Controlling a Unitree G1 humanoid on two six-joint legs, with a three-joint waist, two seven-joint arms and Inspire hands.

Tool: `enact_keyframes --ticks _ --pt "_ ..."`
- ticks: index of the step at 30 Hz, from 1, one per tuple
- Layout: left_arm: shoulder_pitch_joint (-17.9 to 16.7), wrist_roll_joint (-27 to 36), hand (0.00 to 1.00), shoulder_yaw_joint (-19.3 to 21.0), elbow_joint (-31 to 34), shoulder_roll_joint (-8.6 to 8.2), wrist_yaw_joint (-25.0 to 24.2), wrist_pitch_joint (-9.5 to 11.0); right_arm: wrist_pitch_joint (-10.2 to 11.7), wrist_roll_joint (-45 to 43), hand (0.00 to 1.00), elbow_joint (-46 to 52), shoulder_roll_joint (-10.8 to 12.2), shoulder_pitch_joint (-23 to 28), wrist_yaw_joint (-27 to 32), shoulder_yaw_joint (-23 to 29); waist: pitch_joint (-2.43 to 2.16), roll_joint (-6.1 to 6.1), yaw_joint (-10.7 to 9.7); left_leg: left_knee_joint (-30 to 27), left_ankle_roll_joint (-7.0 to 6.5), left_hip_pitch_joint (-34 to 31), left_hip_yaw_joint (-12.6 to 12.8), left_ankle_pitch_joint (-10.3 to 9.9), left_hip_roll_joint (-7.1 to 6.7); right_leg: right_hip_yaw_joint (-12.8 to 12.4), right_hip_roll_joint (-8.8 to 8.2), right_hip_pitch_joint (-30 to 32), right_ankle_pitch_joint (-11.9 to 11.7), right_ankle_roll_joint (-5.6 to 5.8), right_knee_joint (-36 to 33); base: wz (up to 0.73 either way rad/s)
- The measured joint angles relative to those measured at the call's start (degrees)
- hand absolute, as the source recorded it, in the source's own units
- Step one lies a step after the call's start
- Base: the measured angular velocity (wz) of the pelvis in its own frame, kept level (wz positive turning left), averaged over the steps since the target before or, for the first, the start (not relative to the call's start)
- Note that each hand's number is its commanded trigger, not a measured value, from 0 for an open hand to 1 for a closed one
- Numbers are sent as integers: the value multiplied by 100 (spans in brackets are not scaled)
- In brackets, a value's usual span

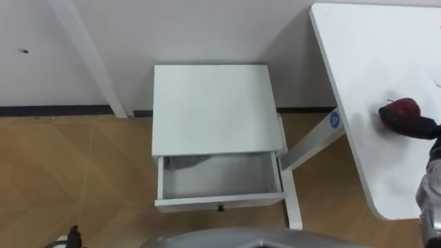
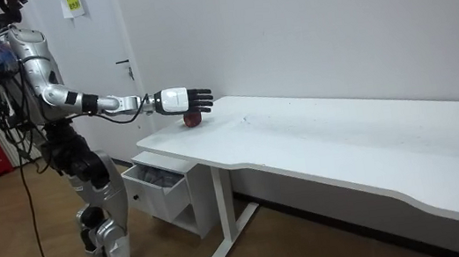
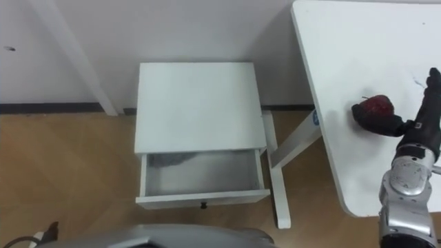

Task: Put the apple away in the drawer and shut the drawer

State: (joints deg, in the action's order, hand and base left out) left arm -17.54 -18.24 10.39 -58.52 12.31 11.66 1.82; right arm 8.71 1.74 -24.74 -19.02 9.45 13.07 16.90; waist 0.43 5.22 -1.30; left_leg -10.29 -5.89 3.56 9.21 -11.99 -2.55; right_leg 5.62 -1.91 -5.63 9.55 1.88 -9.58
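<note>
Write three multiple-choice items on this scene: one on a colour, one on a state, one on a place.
1. What colour is the cabinet? A black; B white; C red.
2. In what state is the cabinet's drawer? A pulled open; B pushed shut; C taken out altogether.
3. Where is the apple? A inside the drawer; B on the cabinet's top; C on the desk.

Answers:
1 B: its top and its front are white.
2 A: the drawer's inside shows in front of the cabinet.
3 C: it lies on the white desk, right beside the right hand.
</note>
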Motion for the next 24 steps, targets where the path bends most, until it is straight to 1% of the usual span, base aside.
enact_keyframes --ticks 3,9,15,18,19,21,24 --pt "-20 0 0 -15 -156 -1 -13 -17 -11 0 0 -222 0 -22 -120 0 -1 3 -4 -11 0 -31 -30 0 -4 78 -7 10 0 0 -7 5" --pt "-7 0 0 -13 -188 4 -99 -25 -11 -1 0 -344 0 -41 -221 -1 -5 13 -4 -54 0 -112 -59 0 -5 104 -10 62 0 0 -8 1" --pt "-3 -2 0 -16 -194 6 -117 -25 -11 -58 0 -459 0 -41 -444 -15 -22 65 -7 -53 0 -121 -59 0 -7 97 -10 68 0 0 -9 0" --pt "-2 -1 0 -151 -203 40 -121 -25 -11 -84 0 -647 -81 -60 -455 -161 -37 91 -7 -56 0 -131 -67 0 -12 101 -12 42 0 0 -8 0" --pt "0 -1 0 -174 -221 42 -123 -25 -11 -85 0 -650 -101 -61 -456 -186 -37 90 -8 -56 0 -126 -67 0 -12 100 -12 35 0 0 -7 0" --pt "38 -1 0 -253 -323 55 -155 -23 -10 -189 0 -696 -130 -63 -512 -224 -19 62 -8 -45 0 -90 -76 0 -13 103 -12 -22 0 0 -1 0" --pt "53 -1 0 -347 -374 64 -231 -27 -7 -256 0 -740 -166 -74 -632 -224 -15 57 -6 -47 -1 -90 -93 -1 -13 106 -11 -23 0 0 1 1"
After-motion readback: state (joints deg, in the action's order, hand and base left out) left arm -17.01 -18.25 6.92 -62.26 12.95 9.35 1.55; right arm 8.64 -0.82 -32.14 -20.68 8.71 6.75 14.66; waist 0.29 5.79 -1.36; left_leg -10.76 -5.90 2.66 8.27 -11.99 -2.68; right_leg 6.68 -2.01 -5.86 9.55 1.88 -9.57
